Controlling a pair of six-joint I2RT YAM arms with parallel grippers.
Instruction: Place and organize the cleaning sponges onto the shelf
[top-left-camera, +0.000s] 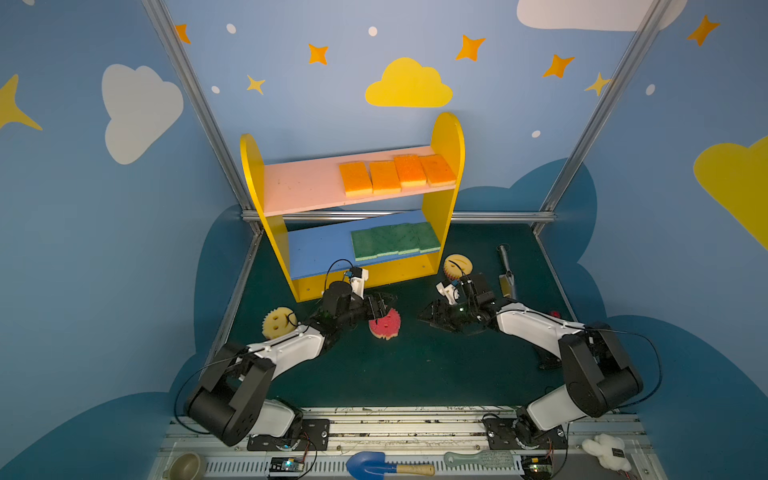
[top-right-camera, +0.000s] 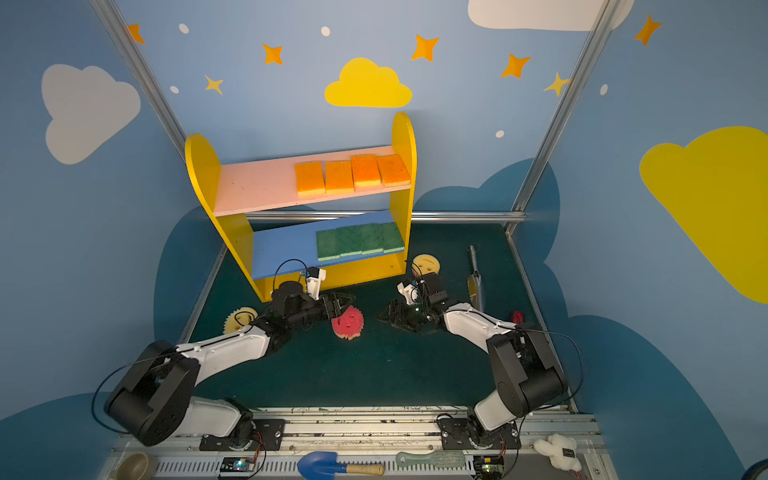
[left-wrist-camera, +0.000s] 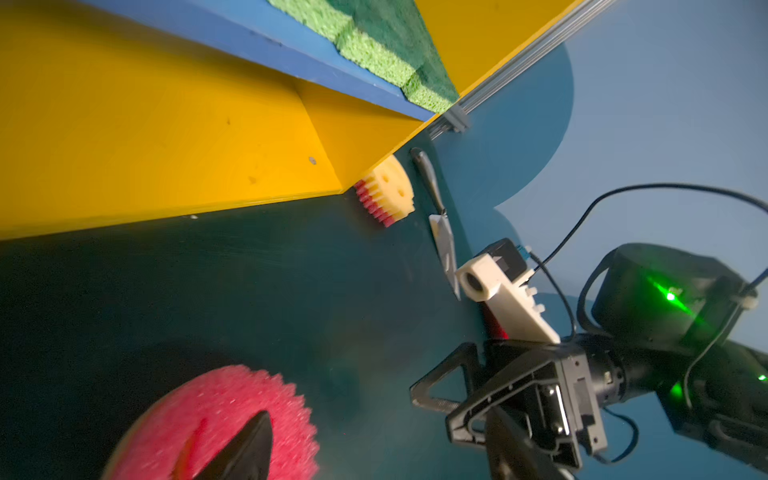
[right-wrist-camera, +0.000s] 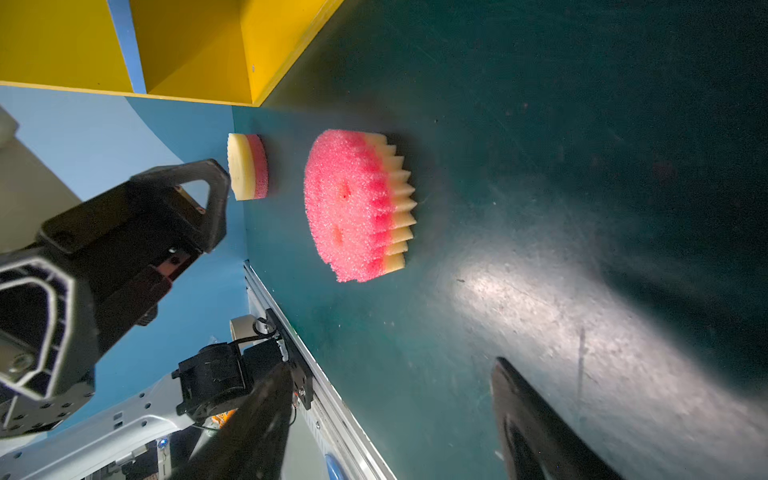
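- The pink-faced round sponge (top-left-camera: 386, 326) lies on the tabletop (top-left-camera: 415, 365) near its middle, in front of the shelf (top-left-camera: 446, 137). Its pink side is turned up and its yellow toothed layer is below.
- The left gripper (top-left-camera: 380, 307) is just beside this sponge, on its left-rear side. Its jaws stand apart and hold nothing.
- In the left wrist view one dark finger (left-wrist-camera: 245, 449) stands over the pink face (left-wrist-camera: 216, 415). I cannot tell if it touches the sponge.
- The right gripper (right-wrist-camera: 390, 415) is to the right of the same sponge (right-wrist-camera: 353, 203) and well apart from it. Its two fingers are spread wide, with only bare tabletop between them.
- A second round sponge (top-left-camera: 278, 322) lies near the left edge of the tabletop, yellow smiley side up, partly behind the left arm.
- A third round sponge (top-left-camera: 457, 266) rests near the right front foot of the shelf, just behind the right arm.
- On the pink upper board (top-left-camera: 299, 187) four orange-topped pads (top-left-camera: 397, 174) lie side by side at the right end.
- On the blue middle board (top-left-camera: 316, 249) four green-topped pads (top-left-camera: 395, 243) lie in a row, also at the right end.
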